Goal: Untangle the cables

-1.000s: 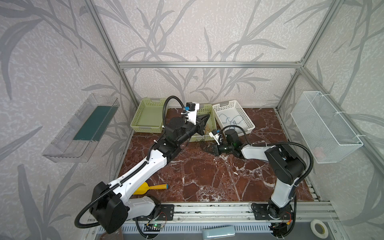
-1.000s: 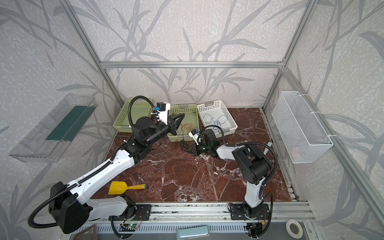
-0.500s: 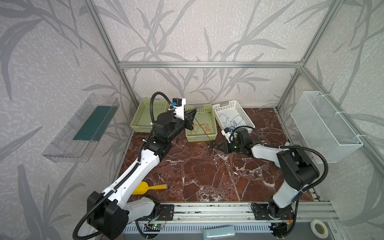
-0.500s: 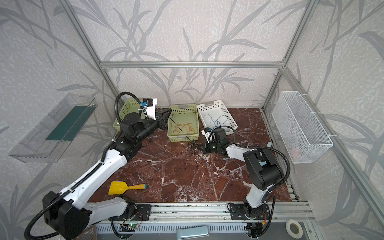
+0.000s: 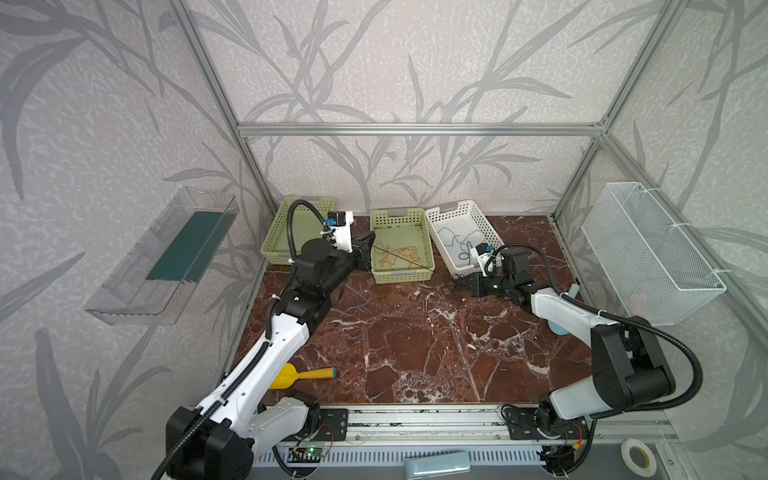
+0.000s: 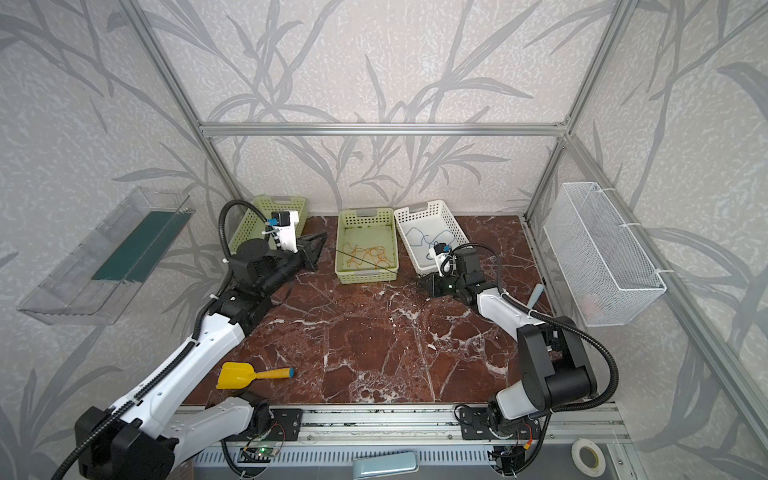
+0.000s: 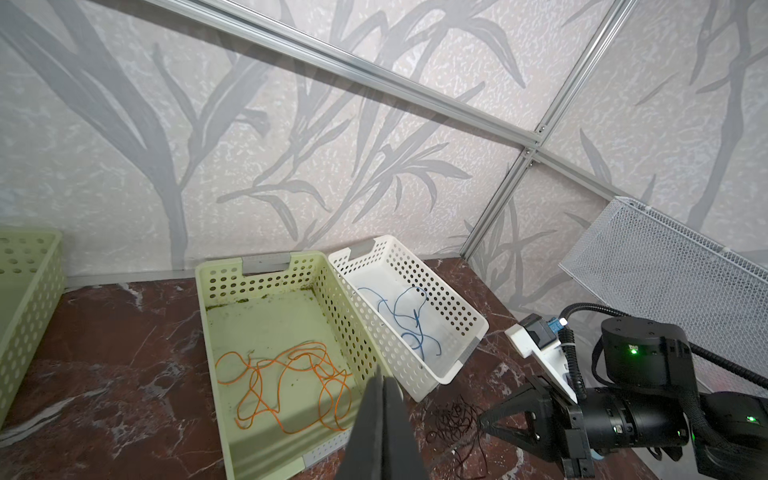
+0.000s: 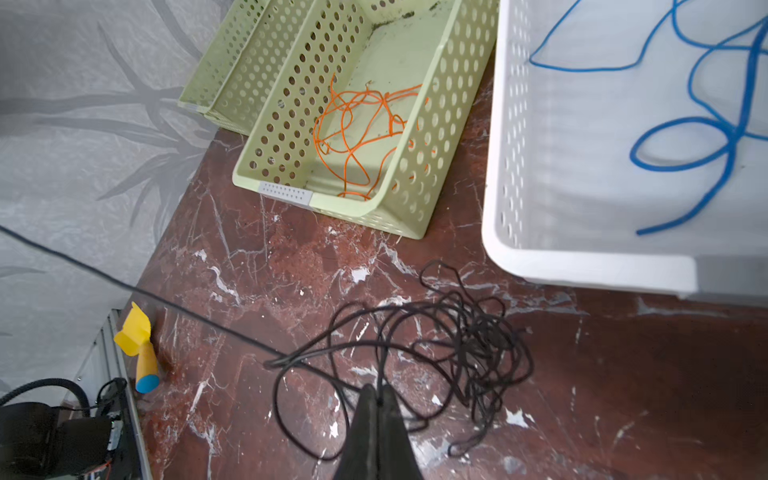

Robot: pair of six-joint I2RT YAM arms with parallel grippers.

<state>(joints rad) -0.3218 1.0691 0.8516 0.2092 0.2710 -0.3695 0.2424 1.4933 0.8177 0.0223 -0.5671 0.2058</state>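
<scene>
My left gripper (image 5: pixel 368 251) is clenched, its fingers (image 7: pixel 380 399) pressed flat together; it is held above the bench (image 5: pixel 415 345), just beside the left wall of the middle green basket (image 5: pixel 401 277). A taut dark strand (image 8: pixel 137 292) runs from its tip, crosses over that basket in the air, and comes down into the dark cable tangle (image 8: pixel 465 345). That tangle lies in a loose heap on the bench, just in front of the near end of the white basket (image 5: pixel 442 212). My right gripper (image 8: pixel 376 392) sits low over the bench at the edge of the heap; it is clenched too, pinching one strand of the tangle between its tips. The orange cables (image 7: pixel 291 374) lie in loose loops on the floor of the middle green basket; the blue cables (image 7: pixel 417 332) lie inside the white basket, apart from the dark ones. A yellow scoop (image 6: pixel 237 375) with a blue-tipped handle lies on the bench near my left arm.
</scene>
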